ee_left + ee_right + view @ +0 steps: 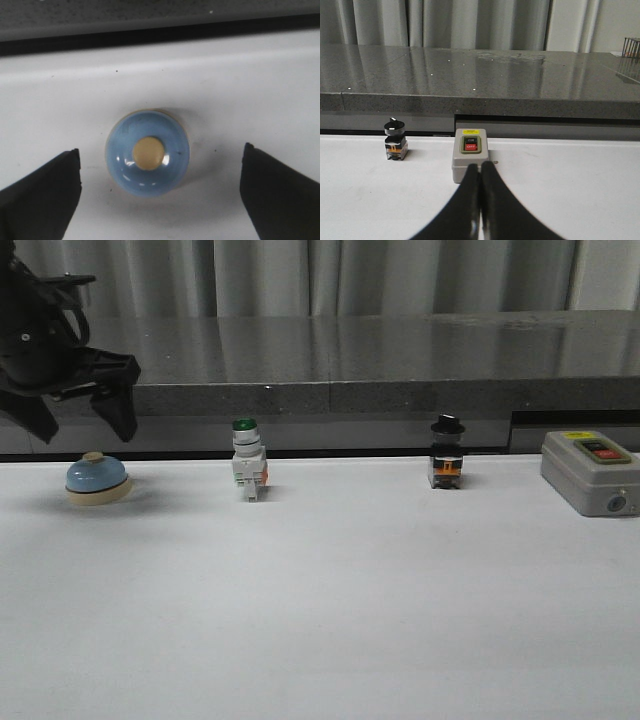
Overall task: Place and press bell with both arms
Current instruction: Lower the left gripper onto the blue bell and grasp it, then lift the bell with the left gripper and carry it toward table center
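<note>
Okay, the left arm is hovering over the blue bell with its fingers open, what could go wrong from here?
1. The bell is a smooth glossy dome. If the left gripper closes high on it, the fingers may slide off.
2. Its cream button sits on top, so dropping too low might ring it early.
3. The green-capped white figure stands nearby on the table. A wide sideways carry could knock it over.

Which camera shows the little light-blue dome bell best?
The left wrist view: the light-blue dome bell fills its centre, seen from above, cream button clear. The front view shows it small, side-on. The right wrist view misses it.
</note>
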